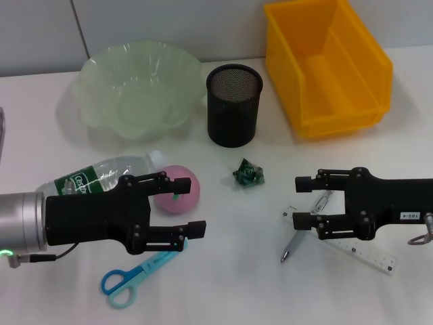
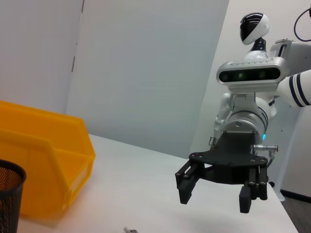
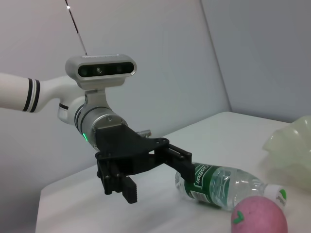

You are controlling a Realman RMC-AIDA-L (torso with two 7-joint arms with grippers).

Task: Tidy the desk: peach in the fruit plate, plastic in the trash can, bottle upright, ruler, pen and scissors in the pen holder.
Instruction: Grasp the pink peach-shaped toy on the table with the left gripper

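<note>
Two claws low over desk (image 1: 223,284), both spread wide, holding nothing. Left claw (image 1: 186,206) over lying bottle (image 1: 101,175), tips at pink peach (image 1: 177,188). Right claw (image 1: 299,200) above pen (image 1: 292,247) and ruler (image 1: 365,254). One crumpled plastic scrap (image 1: 248,173) in open gap between claws. One scissors (image 1: 132,277) near front edge. Along back edge: one fruit plate (image 1: 139,88), one mesh pen holder (image 1: 233,105), one yellow trash can (image 1: 328,64).

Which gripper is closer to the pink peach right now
Left. The left gripper hovers open right beside the peach, its fingertips close to it. The right gripper, also open, is well across the desk, above the pen.
</note>
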